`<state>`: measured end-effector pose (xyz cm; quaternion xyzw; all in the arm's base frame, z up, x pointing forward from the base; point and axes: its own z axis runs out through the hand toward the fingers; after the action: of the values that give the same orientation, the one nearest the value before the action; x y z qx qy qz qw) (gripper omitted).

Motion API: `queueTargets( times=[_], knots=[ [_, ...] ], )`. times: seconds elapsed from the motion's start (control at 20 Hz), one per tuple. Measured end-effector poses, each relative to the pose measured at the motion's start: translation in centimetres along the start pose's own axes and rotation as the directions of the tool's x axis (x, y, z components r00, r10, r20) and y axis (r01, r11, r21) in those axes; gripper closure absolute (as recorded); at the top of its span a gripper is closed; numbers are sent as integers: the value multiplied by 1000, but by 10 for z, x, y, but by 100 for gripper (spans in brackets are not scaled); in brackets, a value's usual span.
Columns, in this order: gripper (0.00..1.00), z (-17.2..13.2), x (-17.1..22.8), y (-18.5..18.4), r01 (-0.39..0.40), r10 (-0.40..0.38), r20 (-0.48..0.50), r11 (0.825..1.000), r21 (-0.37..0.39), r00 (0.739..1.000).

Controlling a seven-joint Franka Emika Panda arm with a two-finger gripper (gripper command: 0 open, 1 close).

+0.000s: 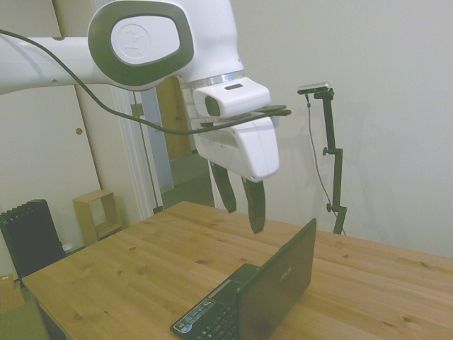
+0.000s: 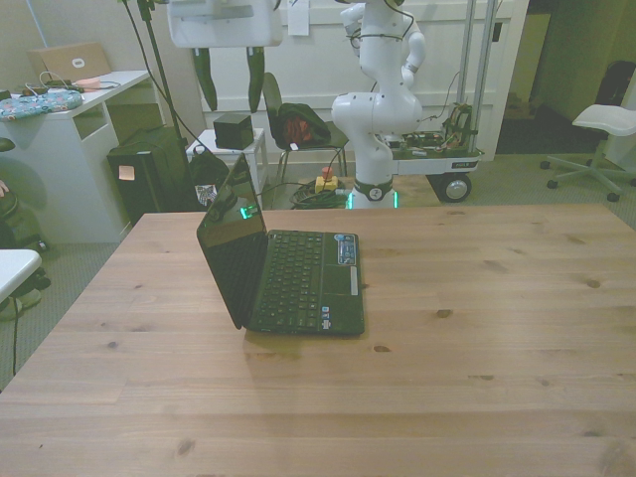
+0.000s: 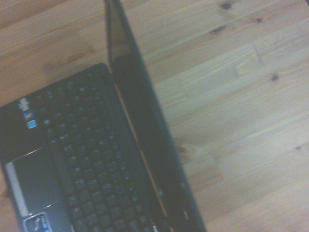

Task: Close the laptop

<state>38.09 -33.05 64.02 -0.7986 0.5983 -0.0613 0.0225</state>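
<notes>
The gripper (image 2: 228,81) hangs in the air with its two dark fingers spread apart and nothing between them. Below it, slightly toward the front view's right, the laptop (image 2: 288,273) sits open on the wooden table (image 2: 477,328), lid raised. From the wrist camera the keyboard (image 3: 87,169) looks blurred.

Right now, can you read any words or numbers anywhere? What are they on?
No text here is clear enough to quote.
Laptop lid: a faint logo, too blurred to read.
Laptop stickers beside the keyboard: too small to read.
Wrist view: the stickers are only blurry colour patches.
Round mark on the robot arm: a symbol, no readable letters.
The hand shows no writing.
</notes>
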Motion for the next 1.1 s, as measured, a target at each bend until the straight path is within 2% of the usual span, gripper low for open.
queueTargets(
  times=[0.35, 0.55, 0.8, 1.0, 1.05, 1.1],
  knots=[
    [0, 28, 87, 25, -68, 68, 2, 997, -34, 998],
    [0, 72, 129, 30, -83, 85, 24, 993, -82, 996],
    [0, 115, 148, -4, -49, 53, 32, 992, -115, 998],
    [0, 120, 132, -46, 21, -18, 40, 995, -100, 999],
    [100, 122, 128, -53, 35, -30, 44, 995, -98, 999],
    [100, 123, 125, -59, 45, -41, 47, 994, -99, 998]
  ],
)
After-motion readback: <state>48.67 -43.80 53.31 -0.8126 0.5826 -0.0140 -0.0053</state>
